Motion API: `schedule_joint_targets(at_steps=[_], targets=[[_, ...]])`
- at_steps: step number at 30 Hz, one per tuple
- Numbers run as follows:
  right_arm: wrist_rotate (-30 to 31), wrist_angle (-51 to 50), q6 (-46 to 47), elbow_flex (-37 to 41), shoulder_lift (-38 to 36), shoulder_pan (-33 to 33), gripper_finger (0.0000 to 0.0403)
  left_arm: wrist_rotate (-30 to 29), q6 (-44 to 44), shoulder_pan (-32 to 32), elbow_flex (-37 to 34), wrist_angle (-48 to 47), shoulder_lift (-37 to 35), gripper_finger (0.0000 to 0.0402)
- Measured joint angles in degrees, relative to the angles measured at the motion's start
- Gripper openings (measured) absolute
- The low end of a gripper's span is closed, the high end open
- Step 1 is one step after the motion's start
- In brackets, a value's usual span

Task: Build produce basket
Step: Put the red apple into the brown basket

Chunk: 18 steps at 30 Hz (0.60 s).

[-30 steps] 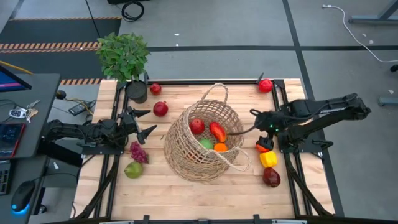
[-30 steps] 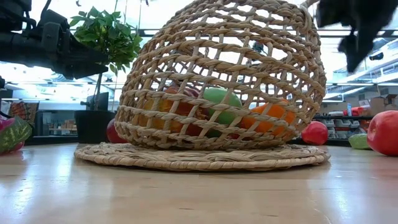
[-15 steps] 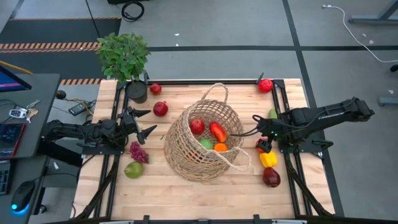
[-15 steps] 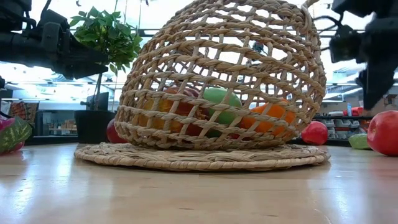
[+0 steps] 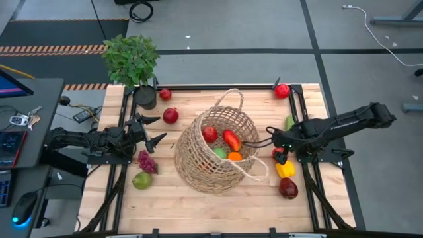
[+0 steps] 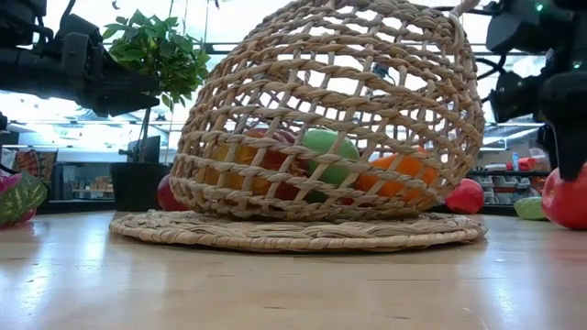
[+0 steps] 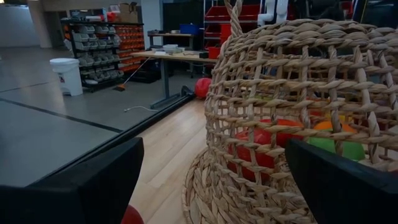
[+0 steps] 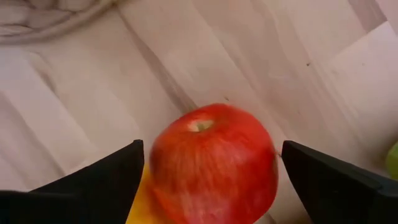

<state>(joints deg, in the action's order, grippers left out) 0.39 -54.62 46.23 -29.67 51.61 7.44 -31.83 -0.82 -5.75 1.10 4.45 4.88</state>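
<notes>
The wicker basket (image 5: pixel 215 155) stands mid-table holding a red fruit (image 5: pixel 209 134), a red pepper (image 5: pixel 231 139), a green piece (image 5: pixel 219 153) and an orange one (image 5: pixel 234 157). My right gripper (image 5: pixel 277 153) points down, open, just right of the basket. Its fingers (image 8: pixel 93 180) stand on either side of a red apple (image 8: pixel 214 162) lying on the table, with a gap on both sides. My left gripper (image 5: pixel 160 129) waits open and level, left of the basket.
A yellow pepper (image 5: pixel 285 169) and a dark red fruit (image 5: pixel 288 188) lie nearer than the apple. A green piece (image 5: pixel 289 121) and a red one (image 5: pixel 282 90) lie farther. At left are grapes (image 5: pixel 147 160), a pear (image 5: pixel 141 180), two red fruits (image 5: pixel 170 116) and a potted plant (image 5: pixel 132 59).
My right gripper has come down from above the basket's right side toward the red apple on the table, rolling a little as it sank. Its fingers now stand around the apple. The basket and the produce have stayed put.
</notes>
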Motion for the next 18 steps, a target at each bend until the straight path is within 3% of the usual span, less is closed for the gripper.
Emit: schedule_joint_targets(at_steps=[8,18], targets=[[-1.0,0.8,-1.1,-0.2,6.2,0.0,0.0374,0.0,0.0,0.0,0.0,0.0,0.0,0.0398],[-2.2,1.2,0.1,-0.1,7.2,0.0,0.0367,0.0,0.0,0.0,0.0,0.0,0.0,0.0398]])
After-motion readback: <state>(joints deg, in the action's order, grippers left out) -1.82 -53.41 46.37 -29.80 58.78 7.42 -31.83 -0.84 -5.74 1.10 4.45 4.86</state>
